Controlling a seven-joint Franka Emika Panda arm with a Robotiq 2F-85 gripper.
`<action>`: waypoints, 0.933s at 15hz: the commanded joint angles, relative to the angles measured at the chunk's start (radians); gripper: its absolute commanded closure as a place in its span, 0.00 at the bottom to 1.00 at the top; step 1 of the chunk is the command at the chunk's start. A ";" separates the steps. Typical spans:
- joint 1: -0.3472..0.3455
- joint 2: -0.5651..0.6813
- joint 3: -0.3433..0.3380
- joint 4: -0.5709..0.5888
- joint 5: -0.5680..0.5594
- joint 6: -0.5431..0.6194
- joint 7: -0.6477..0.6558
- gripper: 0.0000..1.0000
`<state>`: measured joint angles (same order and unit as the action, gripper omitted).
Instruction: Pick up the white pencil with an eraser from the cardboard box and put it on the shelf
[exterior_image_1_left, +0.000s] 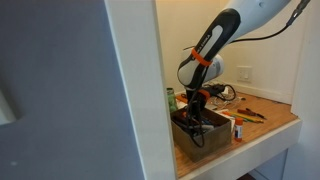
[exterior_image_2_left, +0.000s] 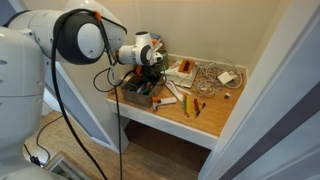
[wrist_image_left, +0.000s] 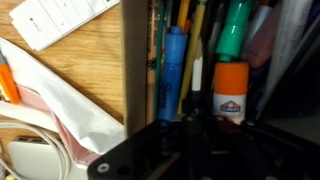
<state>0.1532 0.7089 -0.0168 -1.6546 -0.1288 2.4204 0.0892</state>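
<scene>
The cardboard box (exterior_image_1_left: 196, 136) stands on the wooden shelf (exterior_image_1_left: 268, 120) and shows in both exterior views (exterior_image_2_left: 134, 93). My gripper (exterior_image_1_left: 195, 112) reaches down inside it (exterior_image_2_left: 150, 80). In the wrist view the box's brown wall (wrist_image_left: 135, 60) runs upright, with pens packed beside it. A thin white pencil (wrist_image_left: 197, 72) lies between a blue marker (wrist_image_left: 173, 70) and an orange-capped glue stick (wrist_image_left: 231, 92). My dark fingers (wrist_image_left: 195, 112) stand together over the pencil's lower end, which they hide.
A green marker (wrist_image_left: 236, 28) and other pens fill the box. On the shelf (exterior_image_2_left: 205, 128) lie a white plastic object (wrist_image_left: 60, 20), tangled white cables (exterior_image_2_left: 210, 72), a white cloth (wrist_image_left: 70, 110) and loose pens (exterior_image_2_left: 192, 104). White walls close in on both sides.
</scene>
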 joint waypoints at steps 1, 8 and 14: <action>-0.004 -0.058 0.008 -0.009 0.011 -0.053 0.009 0.98; -0.019 -0.199 0.036 -0.058 0.023 -0.224 -0.016 0.98; -0.040 -0.295 0.022 -0.123 0.008 -0.222 -0.008 0.98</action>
<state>0.1345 0.4790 0.0053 -1.7103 -0.1204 2.1756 0.0834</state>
